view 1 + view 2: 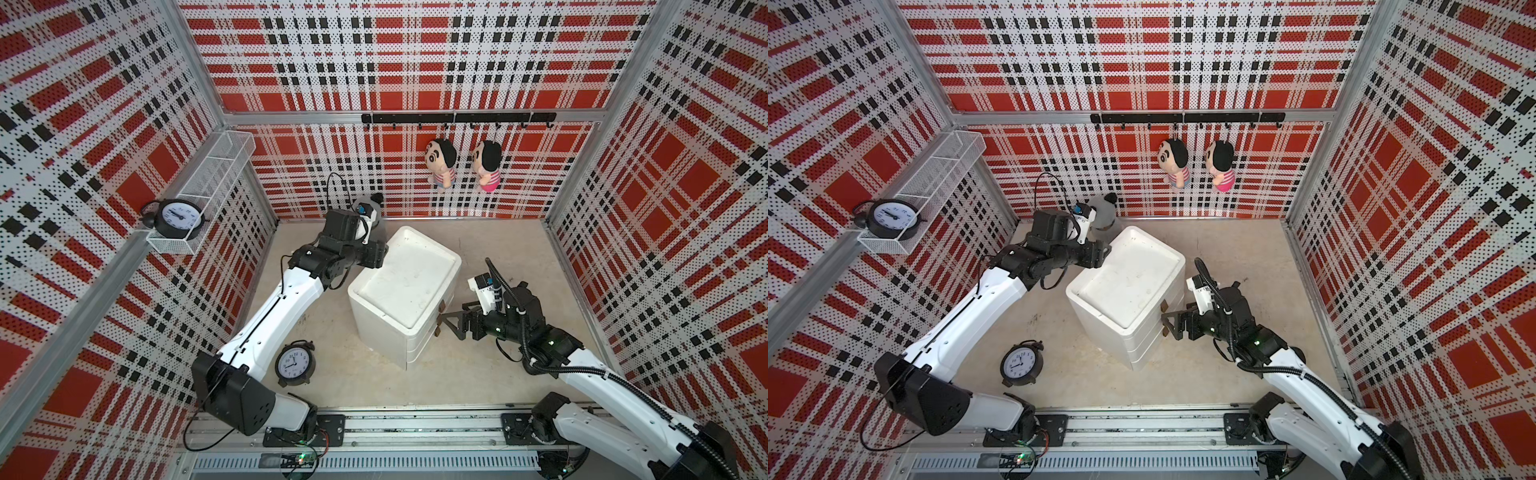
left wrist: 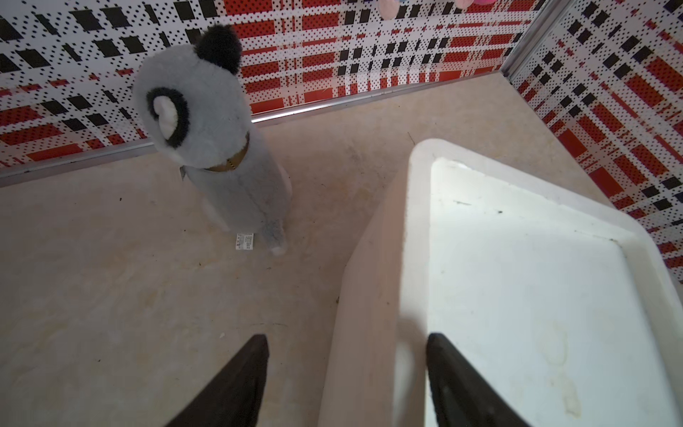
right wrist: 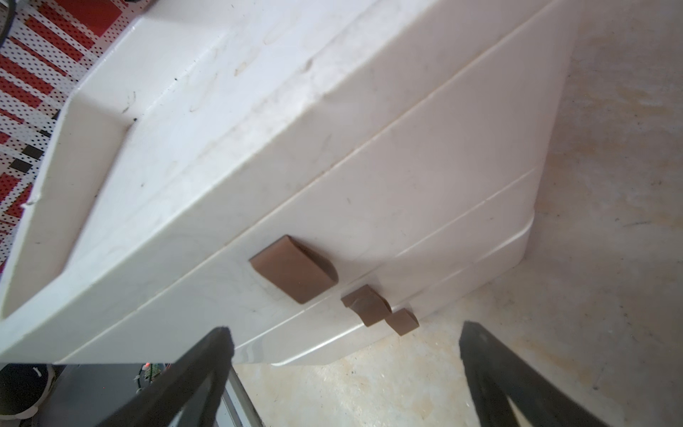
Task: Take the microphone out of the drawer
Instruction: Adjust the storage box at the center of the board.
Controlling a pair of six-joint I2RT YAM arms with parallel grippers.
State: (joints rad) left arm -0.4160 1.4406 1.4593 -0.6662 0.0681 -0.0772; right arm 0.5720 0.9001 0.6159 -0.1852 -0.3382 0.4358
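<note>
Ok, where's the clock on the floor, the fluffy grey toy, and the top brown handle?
floor clock (image 1: pixel 293 364): a top view, on its white face.
grey plush toy (image 2: pixel 236 185): left wrist view, on its body.
top brown handle (image 3: pixel 294 270): right wrist view, on its flat face.

Drawer unit looks glossy plastic w/ matt handles

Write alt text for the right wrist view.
White three-drawer unit seen close up, drawers apparently shut, three brown handles on its front. The right gripper is open, its black fingers short of the handles, touching nothing. Beige tabletop beneath.
</note>
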